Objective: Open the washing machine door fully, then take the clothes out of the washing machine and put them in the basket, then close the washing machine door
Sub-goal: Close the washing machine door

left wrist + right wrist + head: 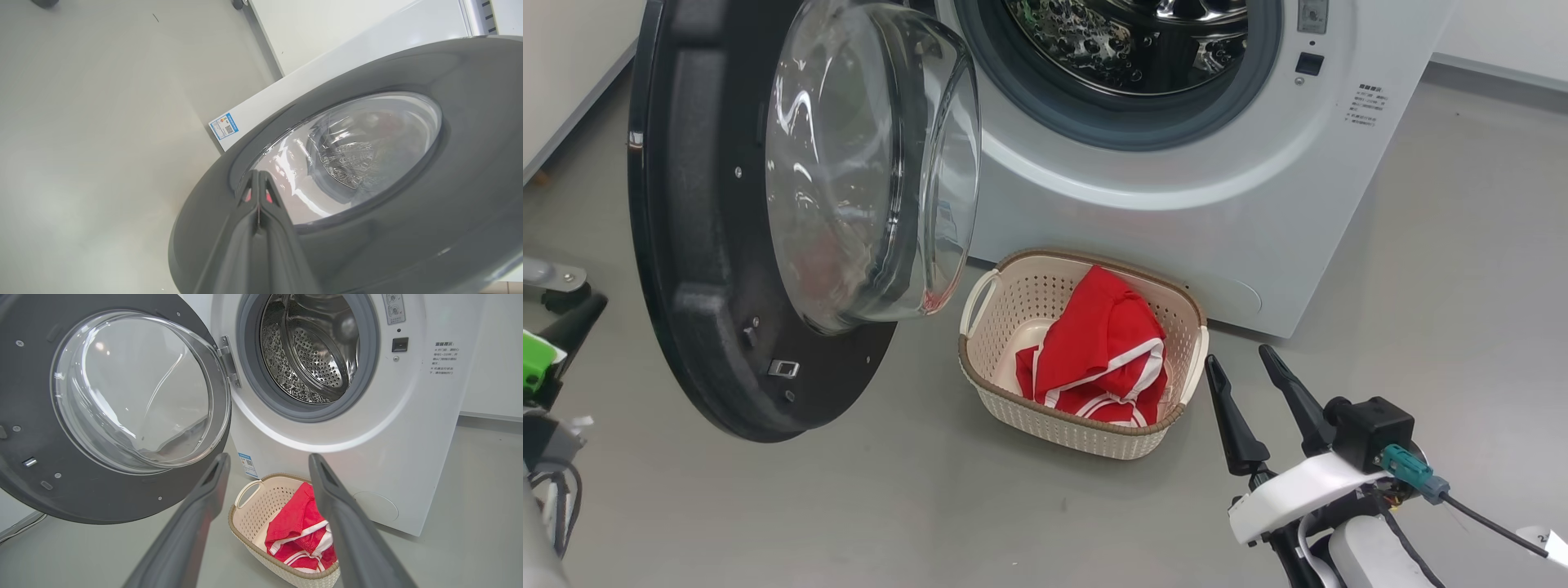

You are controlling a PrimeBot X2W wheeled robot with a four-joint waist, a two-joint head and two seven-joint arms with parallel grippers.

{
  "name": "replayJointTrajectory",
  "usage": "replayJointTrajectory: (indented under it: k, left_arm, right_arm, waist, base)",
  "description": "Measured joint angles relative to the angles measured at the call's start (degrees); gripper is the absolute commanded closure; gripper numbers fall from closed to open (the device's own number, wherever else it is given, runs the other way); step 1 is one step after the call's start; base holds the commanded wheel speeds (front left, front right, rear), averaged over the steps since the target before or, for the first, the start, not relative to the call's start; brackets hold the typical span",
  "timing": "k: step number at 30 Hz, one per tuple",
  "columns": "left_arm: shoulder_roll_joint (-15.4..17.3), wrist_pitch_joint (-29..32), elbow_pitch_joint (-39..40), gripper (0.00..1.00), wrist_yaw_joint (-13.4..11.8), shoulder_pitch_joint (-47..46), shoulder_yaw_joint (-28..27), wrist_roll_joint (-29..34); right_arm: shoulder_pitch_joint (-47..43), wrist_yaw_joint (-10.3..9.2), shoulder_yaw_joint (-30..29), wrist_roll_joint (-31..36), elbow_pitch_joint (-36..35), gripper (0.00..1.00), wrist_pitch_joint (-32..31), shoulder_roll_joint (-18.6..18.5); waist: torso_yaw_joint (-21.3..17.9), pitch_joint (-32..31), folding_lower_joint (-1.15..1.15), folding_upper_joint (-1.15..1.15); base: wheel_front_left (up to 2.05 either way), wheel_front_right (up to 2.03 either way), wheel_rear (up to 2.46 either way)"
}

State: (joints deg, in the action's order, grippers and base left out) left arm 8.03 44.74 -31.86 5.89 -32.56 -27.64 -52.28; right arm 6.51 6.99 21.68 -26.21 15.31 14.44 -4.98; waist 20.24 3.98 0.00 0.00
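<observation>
- Head view cuts off the top of the washing machine [1176,220] & the upper drum [1127,41]. What I see of the drum is shiny perforated steel; the deep part is too dark to judge.
- The washing machine door [678,245] stands swung out left of the port, inner side w/ the bulging glass bowl [849,163] toward the head cam. Its top edge runs out of frame.
- Faint reddish smear low in that glass: reflection or see-thru, can't tell.
- Left arm is mostly cut off in head view, just a green part [535,371] & cables [560,490] at the lower-left edge.
- Left jaws, left wrist view: pressed together, nothing between. Tips sit over the door's glossy outer face at the edge of the glass. Can't tell whether they touch the door.
- Right jaws, head view: spread wide, empty, above the floor [768,506] just right of the basket [1054,429].
- In the right wrist view their fingers [192,522] are blurred & cover part of the basket's right side.
- Basket sits on the floor in front of the machine, below the port, near the door's lower edge. Cream, perforated walls, brown rim, side handles.
- The clothes [1103,351] lie in the basket: red w/ white stripe trim, a crumpled heap toward the right half, hiding much of the bottom. No. of pieces: can't tell.
- Small blue label [248,464] on the machine's lower front, behind the basket; print too small to read.
</observation>
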Motion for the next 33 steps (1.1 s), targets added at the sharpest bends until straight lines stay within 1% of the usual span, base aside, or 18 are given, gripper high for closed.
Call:
replayJointTrajectory:
  k: [3, 7, 11, 16, 18, 23, 28, 33]
  left_arm:
    - [1.2, -2.6, 2.7, 1.00, 0.5, 2.2, 2.0, 3.5]
    - [4.5, -7.7, 7.3, 1.00, 1.0, 8.5, 8.6, 14.1]
    - [5.3, -12.0, 10.1, 1.00, 1.1, 11.8, 11.0, 17.8]
    - [6.5, -17.6, 12.6, 1.00, 1.2, 15.0, 12.3, 21.1]
    - [6.4, -20.6, 14.0, 1.00, 1.2, 16.9, 13.1, 22.3]
    - [5.9, -25.9, 15.7, 1.00, 1.2, 19.8, 13.3, 23.1]
    - [6.0, -31.7, 17.2, 1.00, 1.2, 23.0, 14.7, 26.4]
    - [5.8, -37.1, 18.3, 1.00, 1.2, 24.9, 15.0, 27.0]
  right_arm:
    - [0.0, 0.00, -0.2, 0.0, 0.0, 0.00, 0.0, 0.0]
    - [0.0, 0.00, -0.4, 0.0, 0.0, 0.00, 0.0, 0.1]
    - [0.0, 0.00, -0.4, 0.0, 0.0, 0.00, 0.0, 0.2]
    - [-0.2, 0.00, -0.4, 0.0, 0.2, 0.00, 0.0, 0.4]
    - [-0.4, 0.00, -0.4, 0.0, 0.3, 0.00, 0.0, 0.5]
    - [-1.1, 0.00, -0.4, 0.0, 0.4, 0.00, 0.0, 0.6]
    - [-1.1, 0.00, -0.5, 0.0, 0.4, 0.00, 0.0, 0.7]
    - [-1.1, 0.00, -0.4, -0.1, 0.4, 0.00, 0.0, 0.8]
  waist:
    - [0.1, -0.1, 0.00, 0.00]
    - [0.3, -0.3, 0.00, 0.00]
    - [0.5, -0.6, 0.00, 0.00]
    - [0.7, -0.9, 0.00, 0.00]
    - [0.7, -1.0, 0.00, 0.00]
    - [0.7, -1.3, 0.00, 0.00]
    - [0.8, -1.5, 0.00, 0.00]
    - [0.9, -1.7, 0.00, 0.00]
  base:
    - [0.00, 0.00, 0.00]
    - [0.00, 0.00, 0.00]
    - [0.00, 0.00, 0.00]
    - [0.00, 0.00, 0.00]
    - [0.00, 0.00, 0.00]
    - [0.00, 0.00, 0.00]
    - [0.00, 0.00, 0.00]
    - [0.00, 0.00, 0.00]
